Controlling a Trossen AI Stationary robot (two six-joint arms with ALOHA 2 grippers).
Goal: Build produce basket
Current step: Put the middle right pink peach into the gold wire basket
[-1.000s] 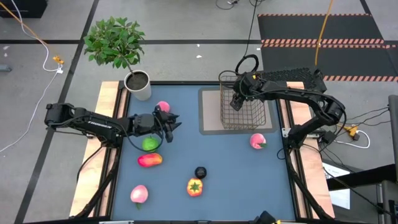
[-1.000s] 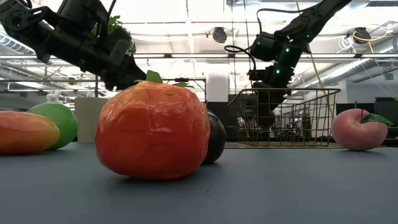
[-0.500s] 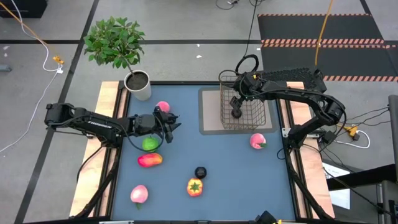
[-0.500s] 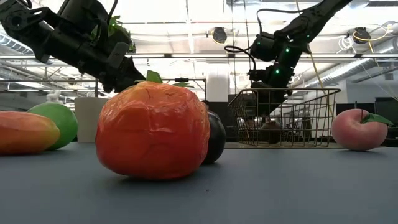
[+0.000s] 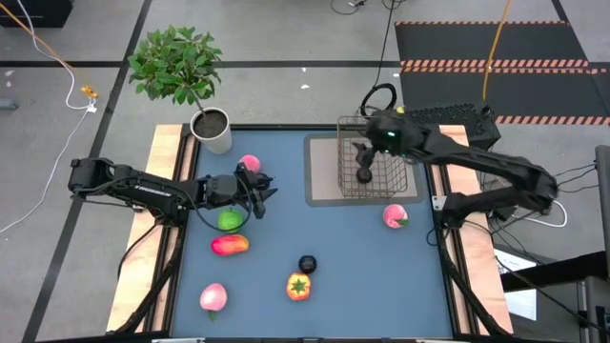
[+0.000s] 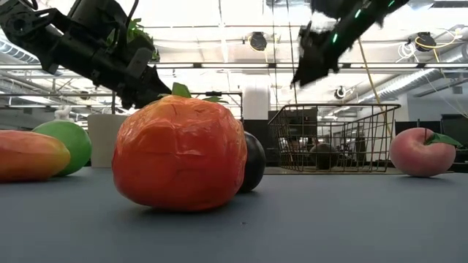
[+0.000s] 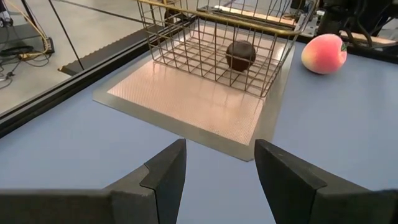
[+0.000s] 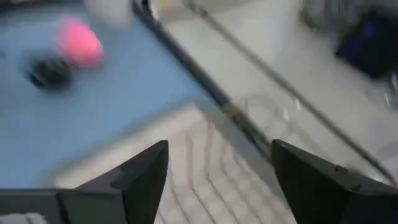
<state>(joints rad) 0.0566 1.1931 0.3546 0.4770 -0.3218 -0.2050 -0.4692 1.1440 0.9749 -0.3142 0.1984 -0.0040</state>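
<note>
The wire basket point(image 5: 371, 160) stands on a pale mat point(image 5: 324, 183) at the far right part of the blue table point(image 5: 343, 257). One small dark ball point(image 5: 364, 175) lies on the basket floor; the left wrist view shows it resting apart from the walls point(image 7: 240, 55).

The right gripper point(image 6: 314, 51) is raised above the basket's rim, clear of the wire. Its fingers point(image 8: 140, 177) are spread wide with nothing between them; the dark ball lies below them, not touching.

The left gripper point(image 5: 268, 188) hovers over the left part of the table, jaws parted and empty, as its wrist view confirms point(image 7: 217, 171). The green apple point(image 5: 230, 221) lies just beside and below it, outside the fingers. A pink peach point(image 5: 250, 164) lies near it on the far side.

Remaining produce on the table:
- red-orange piece point(image 5: 230, 246), touching or nearly touching the apple.
- a second peach point(image 5: 213, 297) at the near left.
- orange pepper point(image 5: 299, 286), with another dark ball point(image 5: 307, 263) just beside it.
- a third peach point(image 5: 396, 216) just outside the basket's near right corner.
</note>
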